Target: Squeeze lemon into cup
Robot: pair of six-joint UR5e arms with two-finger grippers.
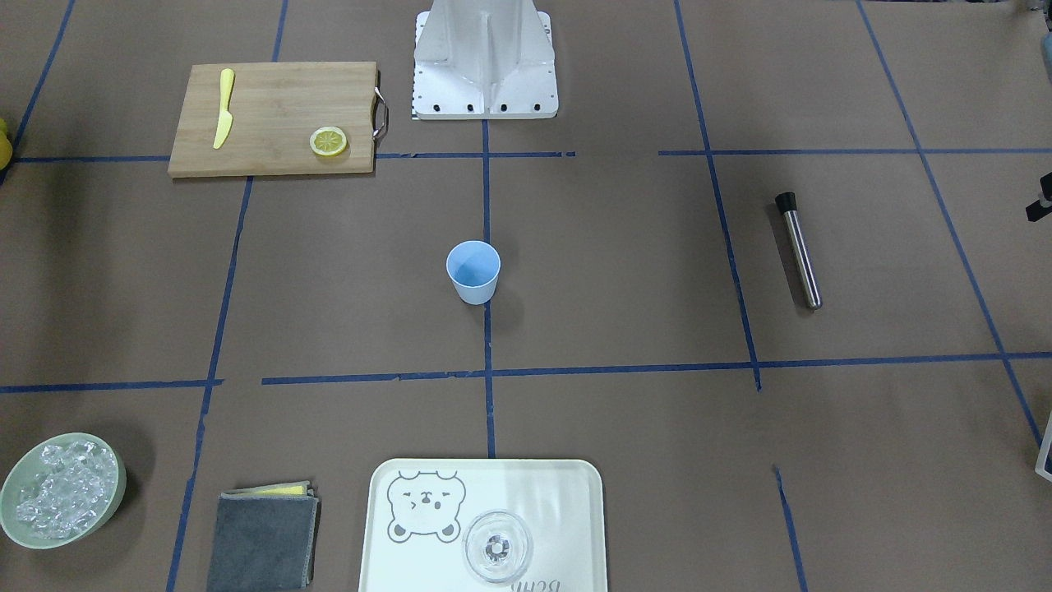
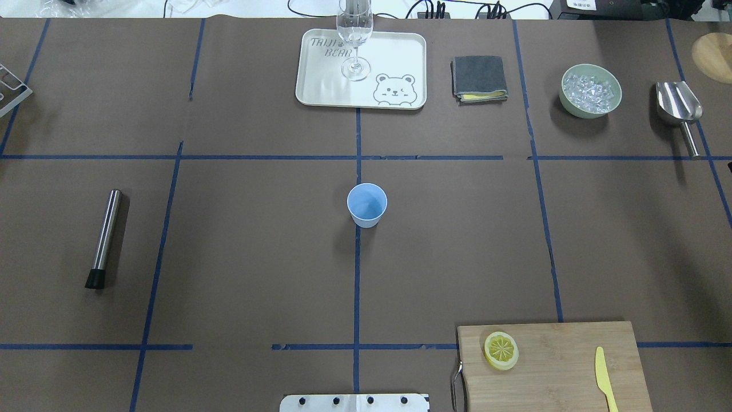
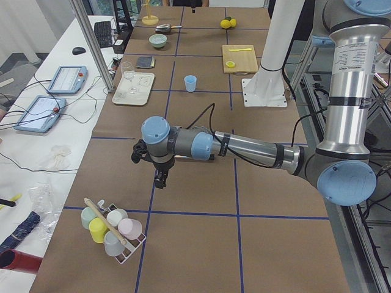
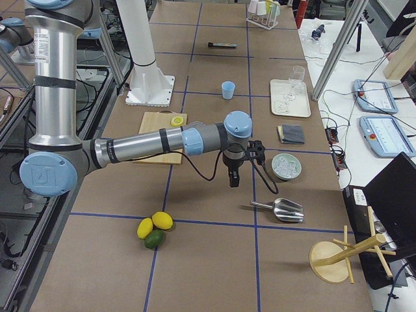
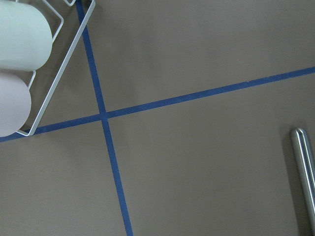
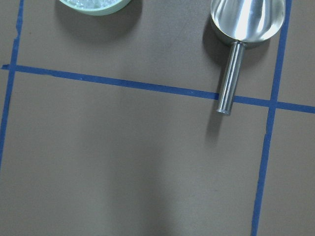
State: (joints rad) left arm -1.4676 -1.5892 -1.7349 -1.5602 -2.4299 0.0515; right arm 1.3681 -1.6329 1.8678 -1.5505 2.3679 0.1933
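Lemon: the lemon [image 1: 328,141] slice lay flat on the wooden cutting board [image 1: 271,119], toward the end with the metal handle, apart from the yellow knife [image 1: 223,108] on the same board
Cup: the cup [image 1: 473,271] stood upright mid-table on the brown surface [image 1: 625,271], on a blue tape line, well apart from the board
Left gripper: the left gripper [image 3: 160,178] pointed down above the surface near the rack of cups [image 3: 113,235]; its jaws were open
Right gripper: the right gripper [image 4: 233,179] pointed down above the surface, near the bowl of ice [image 4: 286,177] and the scoop [image 4: 281,208]; its jaws were open
Steel rod: the steel rod [image 1: 799,251] lay alone on the robot's left side
Far edge: the glass [image 1: 497,547] stood on the bear tray [image 1: 567,510], beside the folded cloth [image 1: 263,543]
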